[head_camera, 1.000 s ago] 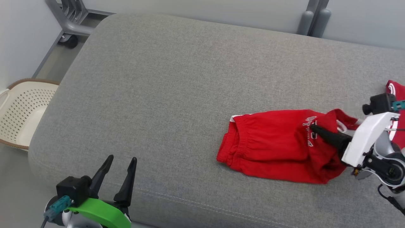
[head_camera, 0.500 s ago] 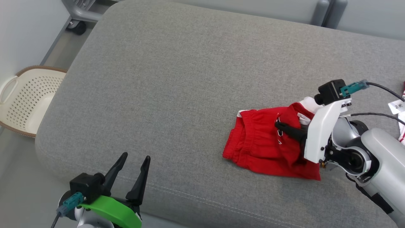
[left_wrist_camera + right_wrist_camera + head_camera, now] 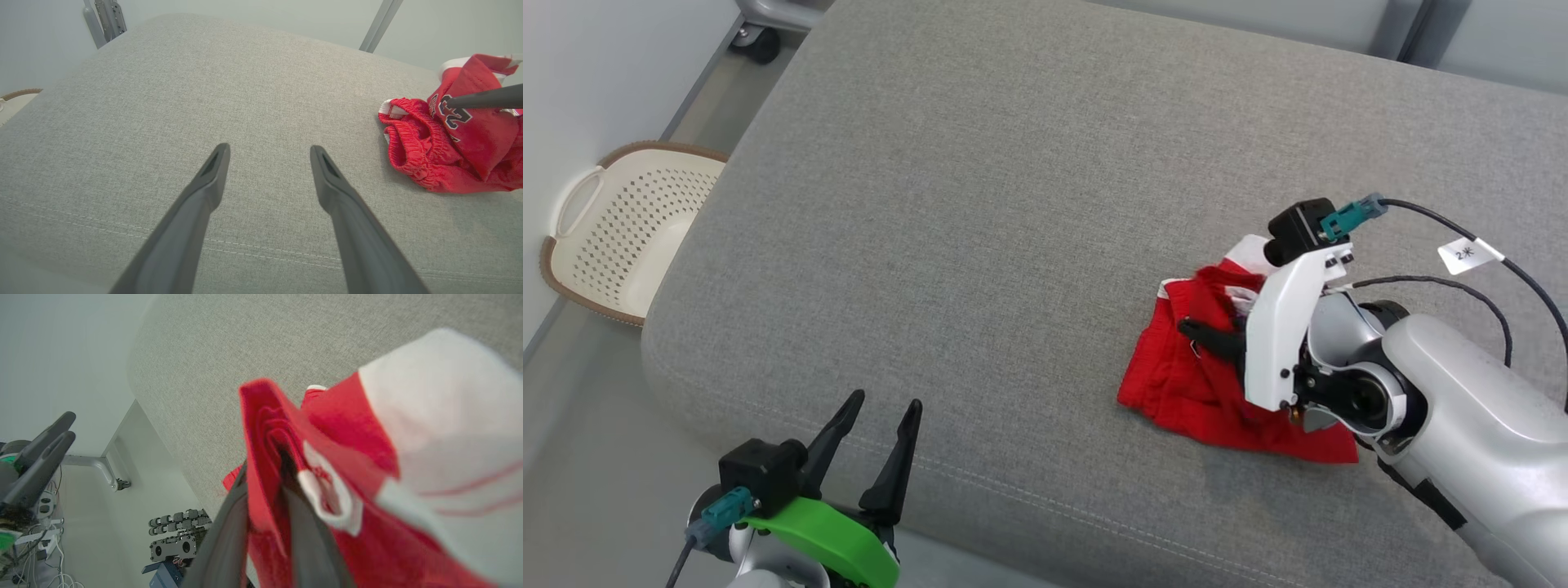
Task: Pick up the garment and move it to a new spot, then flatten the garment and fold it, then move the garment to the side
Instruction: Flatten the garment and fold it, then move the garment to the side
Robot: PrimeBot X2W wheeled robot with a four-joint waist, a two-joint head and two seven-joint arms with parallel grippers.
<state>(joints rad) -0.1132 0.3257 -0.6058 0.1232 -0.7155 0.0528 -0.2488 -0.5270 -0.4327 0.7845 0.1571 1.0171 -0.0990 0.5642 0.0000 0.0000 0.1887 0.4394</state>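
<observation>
Two tools: right tool [image 3: 1188, 328] clamps the red garment [image 3: 1176, 384], left tool [image 3: 886, 402] spread apart

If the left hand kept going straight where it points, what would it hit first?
Most likely the left hand meets bare grey cushion; the red garment lies off to the right, though depth is unclear.
</observation>
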